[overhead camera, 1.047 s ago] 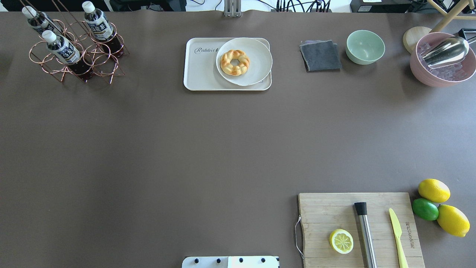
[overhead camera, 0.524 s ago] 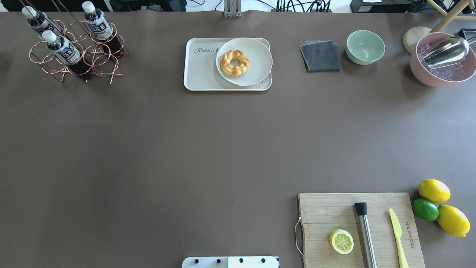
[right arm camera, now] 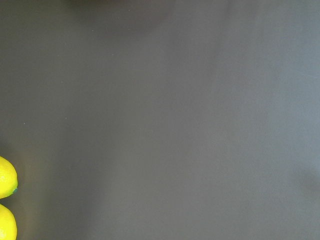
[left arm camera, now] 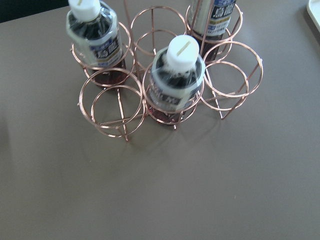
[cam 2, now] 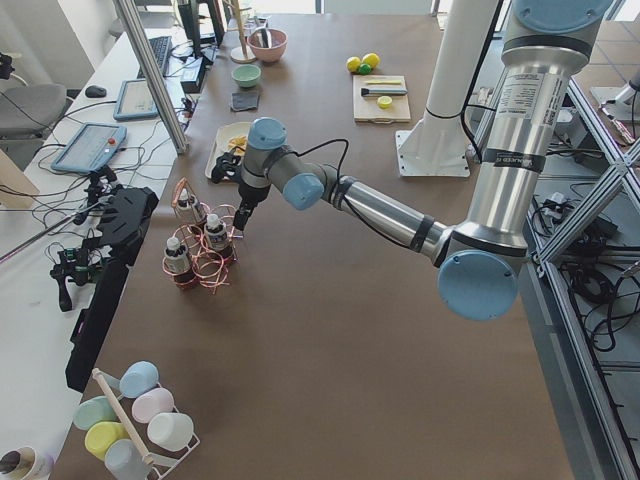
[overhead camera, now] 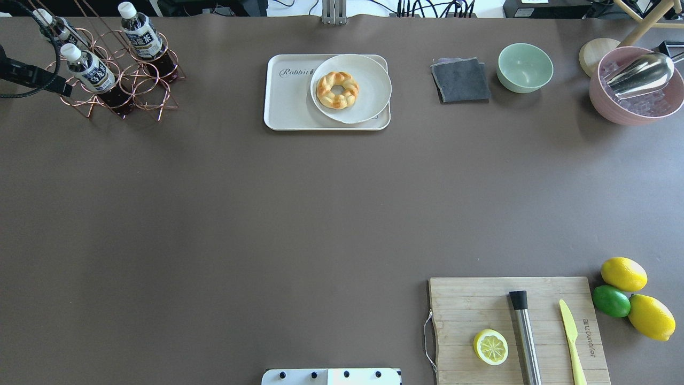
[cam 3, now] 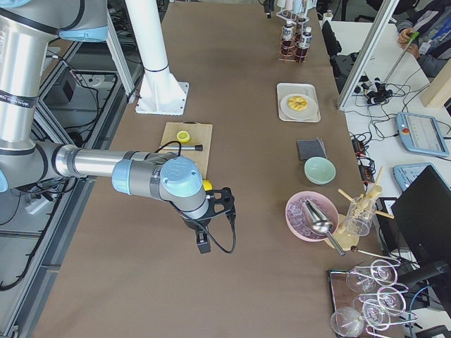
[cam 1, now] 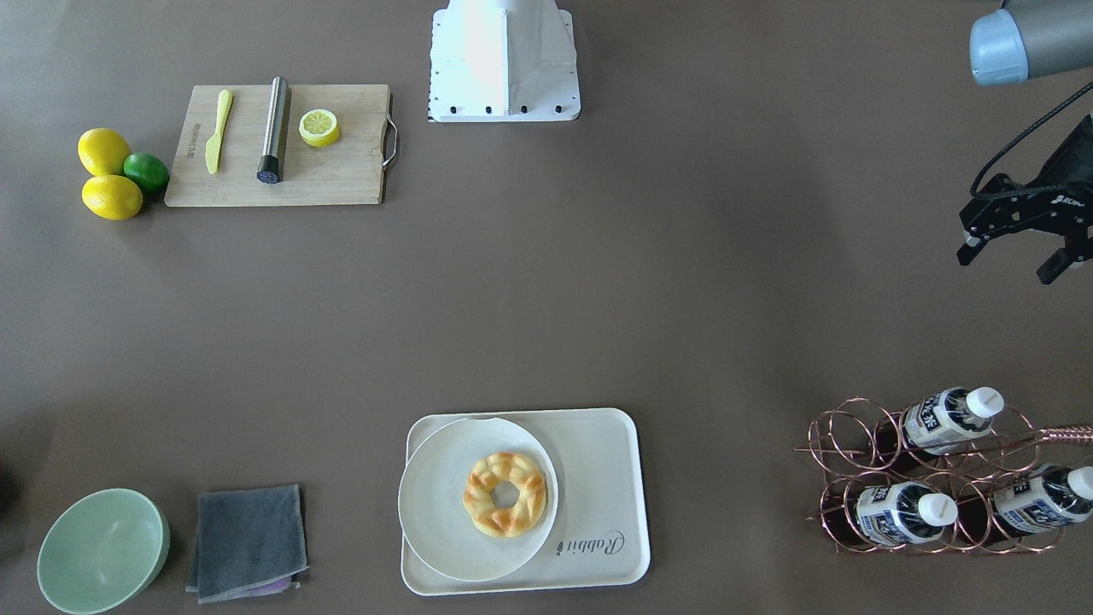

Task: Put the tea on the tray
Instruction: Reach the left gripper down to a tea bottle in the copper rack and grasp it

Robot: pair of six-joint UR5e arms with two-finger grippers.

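tray (overhead camera: 288, 104) holds plate (overhead camera: 372, 80); rack (overhead camera: 144, 88) holds tea (overhead camera: 92, 72)

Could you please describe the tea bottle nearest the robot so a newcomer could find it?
At the table's far left corner stands a copper wire rack holding three matching bottles. This tea bottle stands alone in front, nearest the robot, the others behind it.
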